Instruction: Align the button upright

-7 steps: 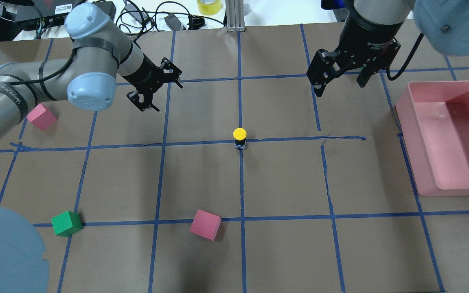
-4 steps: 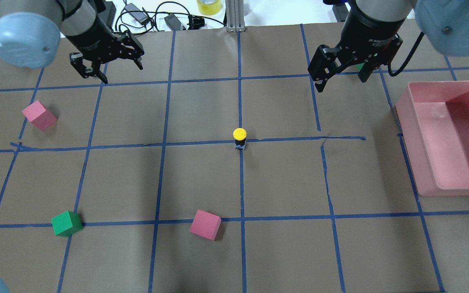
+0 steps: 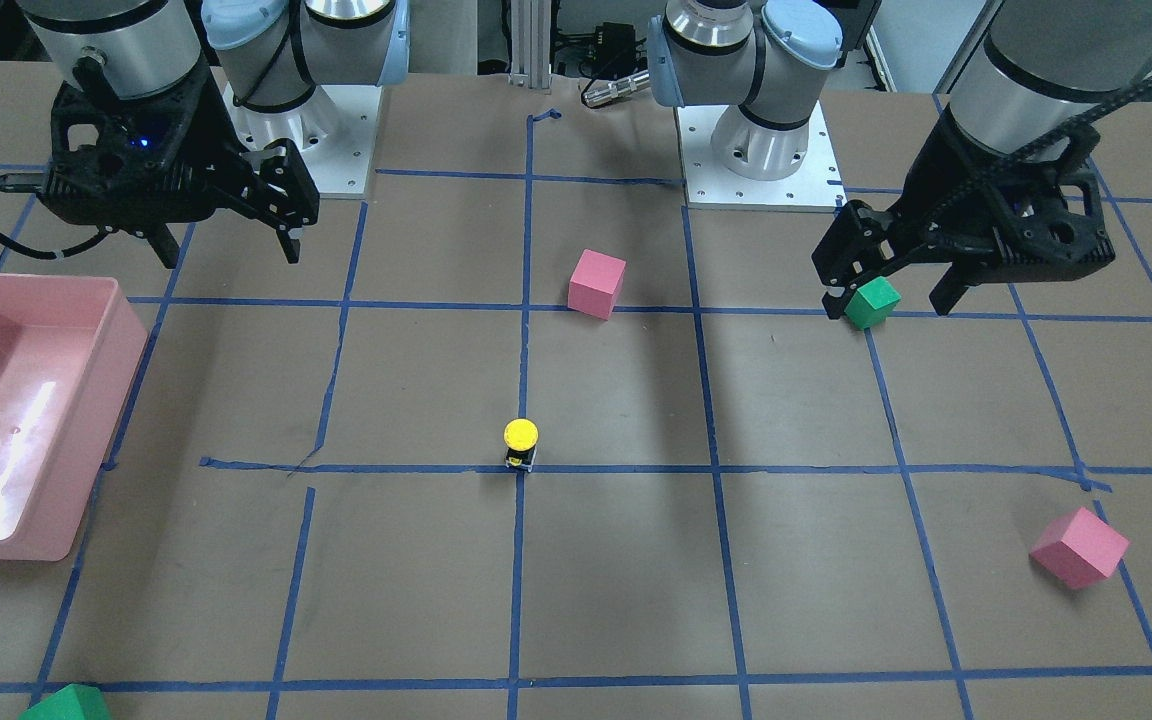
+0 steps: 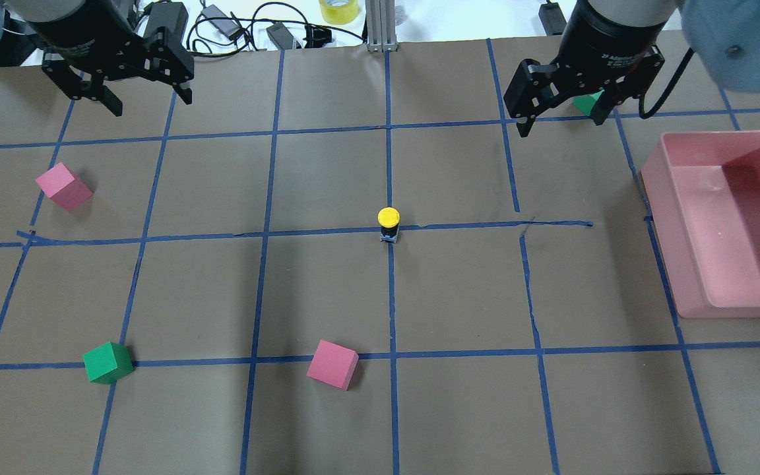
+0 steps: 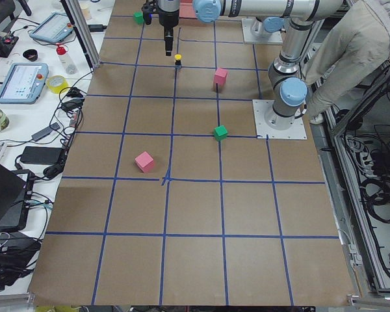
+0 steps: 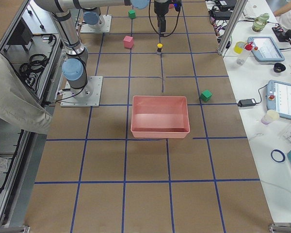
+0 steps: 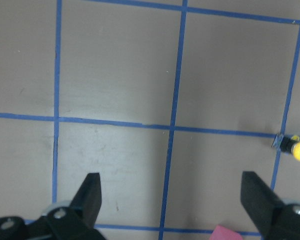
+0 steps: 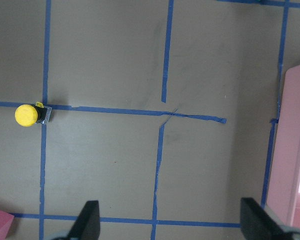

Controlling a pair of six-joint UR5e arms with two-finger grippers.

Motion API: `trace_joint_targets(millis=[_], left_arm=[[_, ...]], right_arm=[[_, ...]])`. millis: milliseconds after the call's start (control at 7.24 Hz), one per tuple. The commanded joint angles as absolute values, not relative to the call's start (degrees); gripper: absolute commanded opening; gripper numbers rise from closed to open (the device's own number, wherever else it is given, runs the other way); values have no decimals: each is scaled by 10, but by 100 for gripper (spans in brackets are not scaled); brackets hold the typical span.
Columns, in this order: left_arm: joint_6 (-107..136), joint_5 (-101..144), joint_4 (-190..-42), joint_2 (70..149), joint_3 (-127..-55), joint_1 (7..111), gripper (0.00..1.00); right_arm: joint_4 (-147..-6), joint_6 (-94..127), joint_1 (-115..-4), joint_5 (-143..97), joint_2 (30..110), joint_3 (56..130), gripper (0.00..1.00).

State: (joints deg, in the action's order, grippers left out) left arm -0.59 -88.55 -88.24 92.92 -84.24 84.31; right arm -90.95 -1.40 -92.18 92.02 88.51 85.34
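Note:
The button (image 4: 388,224) stands with its yellow cap up and its black body on the whitish base, at a crossing of blue tape lines mid-table. It also shows in the front view (image 3: 521,443), the left wrist view (image 7: 295,147) and the right wrist view (image 8: 30,115). My left gripper (image 4: 150,99) is open and empty at the far left, well away from the button; it also shows in the front view (image 3: 886,302). My right gripper (image 4: 559,124) is open and empty at the far right, also well away; it also shows in the front view (image 3: 231,255).
A pink bin (image 4: 677,244) stands at the right edge. One pink cube (image 4: 63,187) lies at the left, another pink cube (image 4: 332,364) near the front middle. One green cube (image 4: 108,362) lies front left, another green cube (image 4: 584,102) behind the right gripper.
My left arm has swung away from the table's middle to the far left corner. My right gripper has drawn back slightly toward the far edge. The button has not moved.

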Motion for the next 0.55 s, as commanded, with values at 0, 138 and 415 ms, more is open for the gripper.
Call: trace_joint_targets(millis=[0,138,415], left_arm=[[-8,-877,-889,912,-852,845,100],[-8,-877,-909,904,-853,846,100],[-8,-881,-915,903,-854,848,100]], right_arm=[[-923,21,-922,929,887,853,100],[-922,16,-922,926,886,853,100],[-922,16,-922,921,886,854,100]])
